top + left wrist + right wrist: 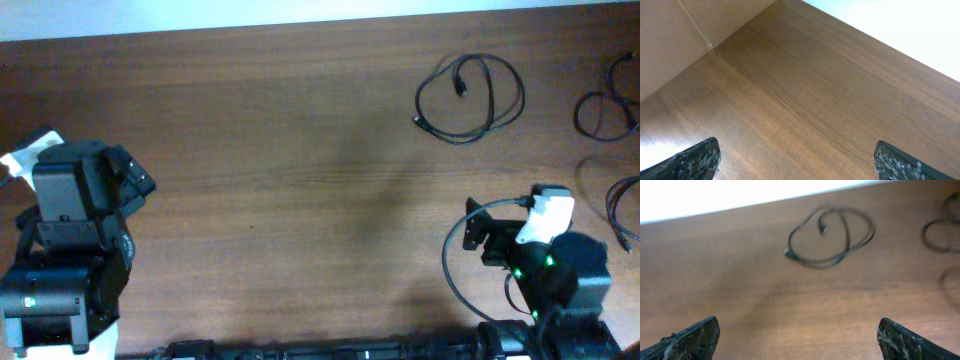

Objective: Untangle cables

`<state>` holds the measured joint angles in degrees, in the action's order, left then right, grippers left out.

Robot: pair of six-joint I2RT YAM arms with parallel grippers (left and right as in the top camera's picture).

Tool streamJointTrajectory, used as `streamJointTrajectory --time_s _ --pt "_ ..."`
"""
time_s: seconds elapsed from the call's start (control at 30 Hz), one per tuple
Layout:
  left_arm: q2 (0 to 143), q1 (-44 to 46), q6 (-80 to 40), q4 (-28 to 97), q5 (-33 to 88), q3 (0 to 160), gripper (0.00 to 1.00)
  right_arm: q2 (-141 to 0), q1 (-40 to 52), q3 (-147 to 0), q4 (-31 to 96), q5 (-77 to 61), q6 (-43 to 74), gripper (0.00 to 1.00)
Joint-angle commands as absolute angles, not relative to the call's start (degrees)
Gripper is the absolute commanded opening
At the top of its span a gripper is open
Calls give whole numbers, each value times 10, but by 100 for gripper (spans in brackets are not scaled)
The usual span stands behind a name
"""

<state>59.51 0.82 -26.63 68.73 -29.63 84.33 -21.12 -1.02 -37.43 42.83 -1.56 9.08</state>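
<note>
Approach step, nothing gripped: left fingers [694, 161] and right fingers [694, 339] are both spread above the worktop [280, 140]. Next, likely, the right must reach forward to the looped cable [462, 84].

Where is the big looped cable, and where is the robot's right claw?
big cable [462, 88], overhead view, plug end inside its loop.
right gripper [797, 332], right wrist view, midway between its fingertips.

Right wrist view blurred, perhaps motion; top edge overexposed.
</note>
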Motion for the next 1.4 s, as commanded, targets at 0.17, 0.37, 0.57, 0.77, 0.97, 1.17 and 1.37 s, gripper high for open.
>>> streamJointTrajectory --time_s 0.17,0.37,0.57,0.77,0.97,1.17,1.37 --pt "595 6 -267 688 -304 844 99 -2 -12 -87 111 2 95 99" --pt "595 6 -267 688 -304 844 99 -2 -12 -3 46 -8 91 99" --pt "595 6 -267 688 -304 844 99 -2 -11 -3 47 -11 20 99" --pt "595 6 -267 688 -305 844 99 -2 7 -3 45 -11 -41 99" --pt "595 6 -267 688 -304 844 99 -2 7 -3 45 -11 -41 99" --pt "591 6 -267 693 -303 844 99 -2 7 -3 45 -11 -41 99" --pt "461 6 -267 693 -303 844 99 -2 7 -3 45 -11 -41 99"
